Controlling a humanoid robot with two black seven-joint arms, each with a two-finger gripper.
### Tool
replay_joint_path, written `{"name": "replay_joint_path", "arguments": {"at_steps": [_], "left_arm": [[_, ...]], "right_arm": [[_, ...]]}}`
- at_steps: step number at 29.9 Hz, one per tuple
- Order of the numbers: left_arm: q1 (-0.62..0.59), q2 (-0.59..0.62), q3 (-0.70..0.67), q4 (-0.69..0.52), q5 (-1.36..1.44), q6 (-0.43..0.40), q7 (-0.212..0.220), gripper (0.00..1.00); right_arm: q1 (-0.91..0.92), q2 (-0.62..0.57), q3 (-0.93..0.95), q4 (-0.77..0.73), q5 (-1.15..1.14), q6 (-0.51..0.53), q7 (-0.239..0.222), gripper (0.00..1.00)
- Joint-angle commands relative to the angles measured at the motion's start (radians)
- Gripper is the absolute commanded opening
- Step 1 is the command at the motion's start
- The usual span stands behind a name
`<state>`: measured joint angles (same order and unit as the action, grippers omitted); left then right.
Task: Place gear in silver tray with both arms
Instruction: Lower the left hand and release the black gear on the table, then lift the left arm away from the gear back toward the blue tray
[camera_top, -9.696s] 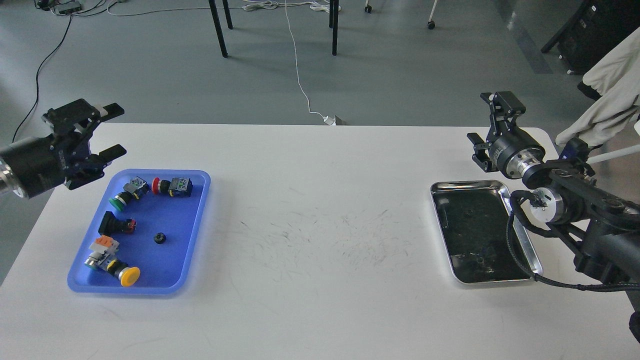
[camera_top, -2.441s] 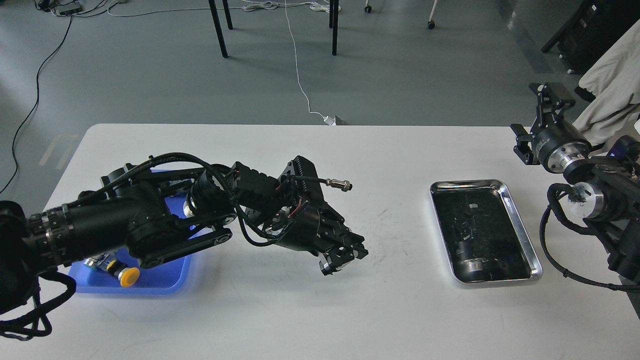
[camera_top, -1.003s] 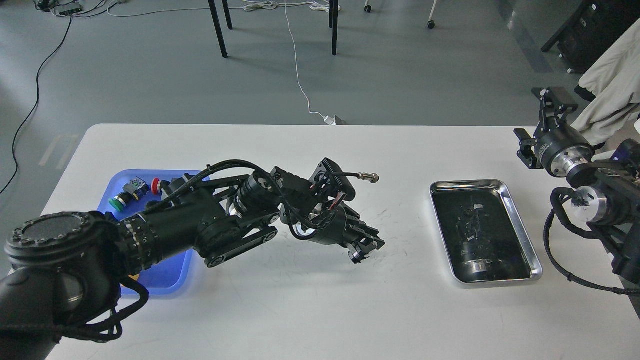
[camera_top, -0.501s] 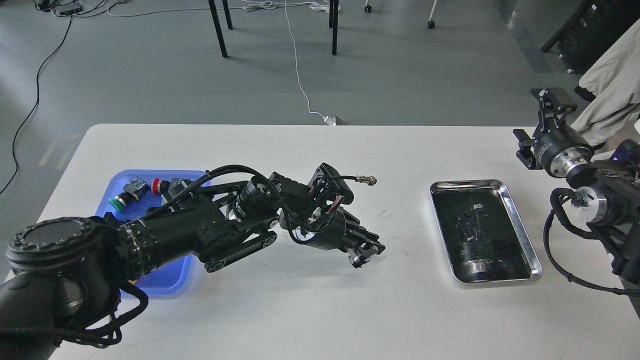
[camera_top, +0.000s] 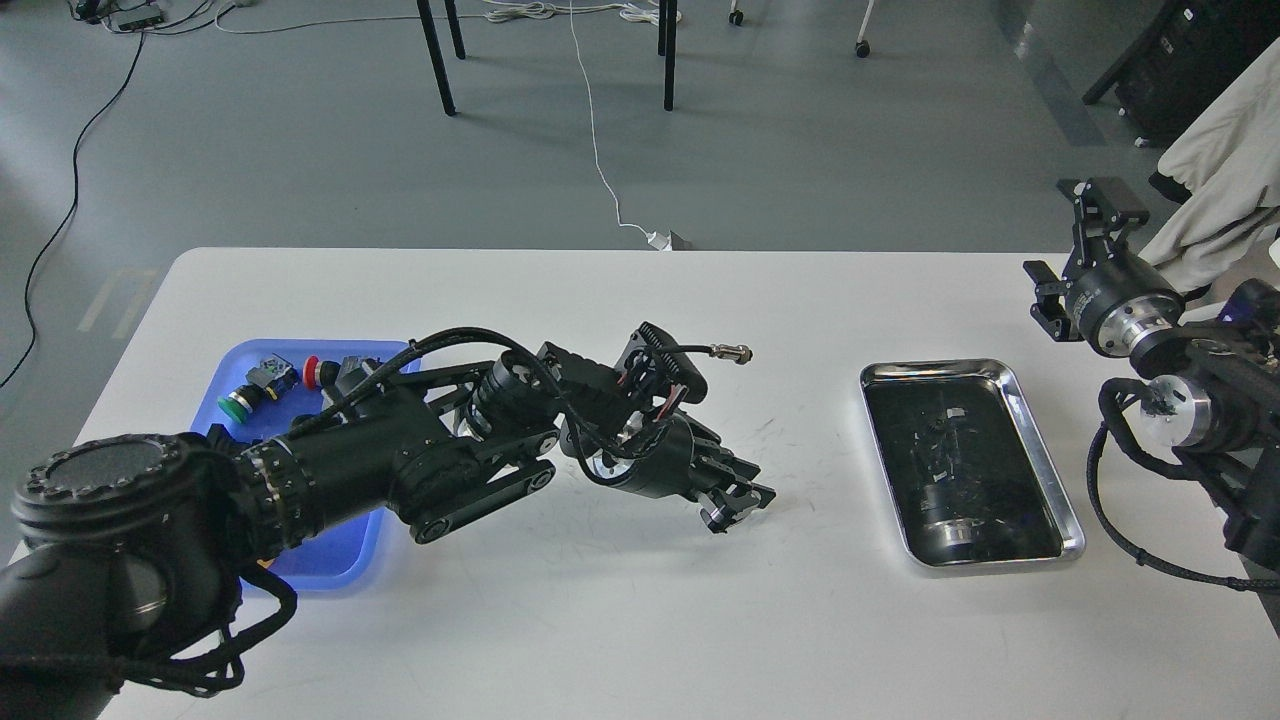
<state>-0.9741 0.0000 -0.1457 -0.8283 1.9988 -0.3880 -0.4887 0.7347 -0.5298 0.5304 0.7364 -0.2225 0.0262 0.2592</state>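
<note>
My left arm reaches from the lower left across to the middle of the white table (camera_top: 600, 620). Its gripper (camera_top: 728, 508) points down and to the right, just above the tabletop. The fingers are drawn together on a small dark round piece, the gear (camera_top: 716, 516), which is only partly visible between the tips. The silver tray (camera_top: 940, 368) lies to the right, about a hand's width from the left gripper, and its dark bottom shows only reflections. My right gripper (camera_top: 1066, 238) is held high beyond the tray's far right corner, open with nothing in it.
A blue plastic tray (camera_top: 330, 562) sits at the left, mostly covered by my left arm. A green push button (camera_top: 237, 403) and a red one (camera_top: 312, 372) show at its far end. A cable plug (camera_top: 738, 351) sticks out from the left wrist. Chair legs stand on the floor behind.
The left arm has gone from beside the blue tray to the table's middle with its gripper now shut, edging slightly right in the last second. The right gripper has shifted right and stays open.
</note>
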Motion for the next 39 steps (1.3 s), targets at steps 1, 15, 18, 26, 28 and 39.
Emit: {"name": "replay_joint_path", "arguments": {"at_steps": [1,15,18,26,28,39], "left_arm": [[-0.002,0.0,-0.012,0.0,-0.003,0.0,0.0,0.37],[-0.138,0.0,-0.104,-0.002,-0.251,-0.003,0.0,0.46],[-0.164,0.055,-0.11,-0.002,-0.333,-0.003,0.0,0.49],[-0.183,0.274,-0.109,-0.003,-0.553,0.0,0.0,0.54],[-0.176,0.33,-0.106,-0.002,-0.627,0.001,0.0,0.56],[-0.121,0.535,-0.106,0.035,-0.879,0.023,0.0,0.68]], "right_arm": [[0.003,-0.001,-0.019,0.003,0.0,0.001,0.0,0.99],[0.098,-0.048,-0.116,0.043,0.0,0.008,-0.011,0.99],[0.149,-0.071,-0.174,0.086,0.0,0.012,-0.011,0.99],[0.268,-0.079,-0.34,0.159,-0.027,0.015,-0.003,0.98],[0.302,-0.079,-0.381,0.166,-0.069,0.017,-0.003,0.98],[0.407,-0.07,-0.461,0.28,-0.334,0.021,-0.003,0.98]]}}
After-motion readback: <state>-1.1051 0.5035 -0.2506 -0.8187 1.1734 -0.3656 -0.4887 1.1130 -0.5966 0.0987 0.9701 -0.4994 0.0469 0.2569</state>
